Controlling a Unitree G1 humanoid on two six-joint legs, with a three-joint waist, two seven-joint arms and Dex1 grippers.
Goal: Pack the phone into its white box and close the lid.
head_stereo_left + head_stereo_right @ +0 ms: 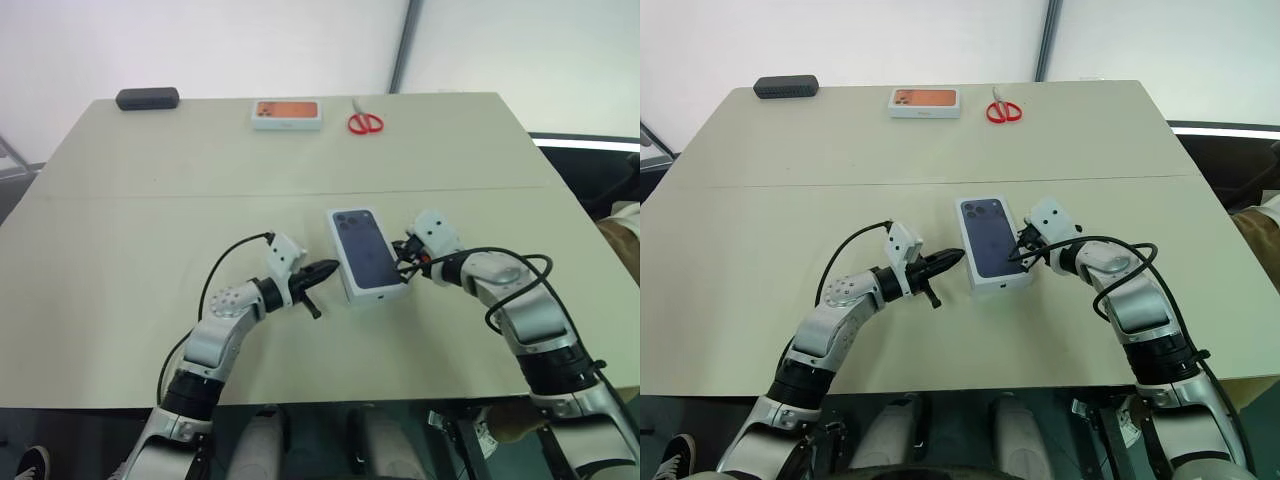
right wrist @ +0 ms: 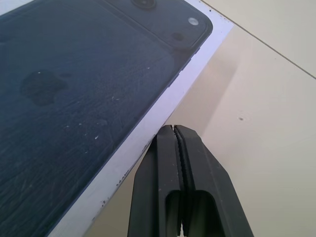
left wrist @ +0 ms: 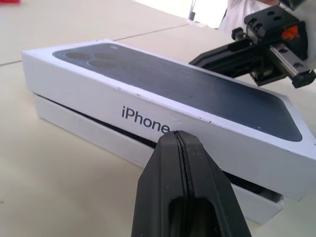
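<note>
A: Nearest item we log: left gripper point(image 1: 322, 271), fingers pressed together, nothing between them, tip pointing at the long left side of the lid point(image 3: 163, 106).

B: Agreed. From its wrist we see the tip just beside the "iPhone" lettering on that side wall; whether it touches we cannot tell.

A: Next: right gripper point(image 1: 1023, 251), fingers likewise pressed together and holding nothing. It sits at the lid's right long edge.

B: From its own wrist the closed tip hangs over the white border of the lid's top, beside the printed dark phone picture. Contact we cannot confirm.

A: Between the two grippers: lid, white, dark phone picture on top, resting over the box point(image 3: 94, 131).

B: We note the lid is not fully down. A dark gap runs along the side between lid and box, and the box's lower edge shows under it.

A: The phone itself?

B: We cannot see it; the lid covers the box. We list only the printed picture.

A: All of this lies on the table point(image 1: 120, 260), near the middle of its front half.

B: Far edge, left to right: black case point(image 1: 147, 98) at the left corner; orange-topped box point(image 1: 287, 113) near the centre; red scissors point(image 1: 365, 120) just beside it, apart from it.

A: The far items stand well apart from the lid and box.
</note>
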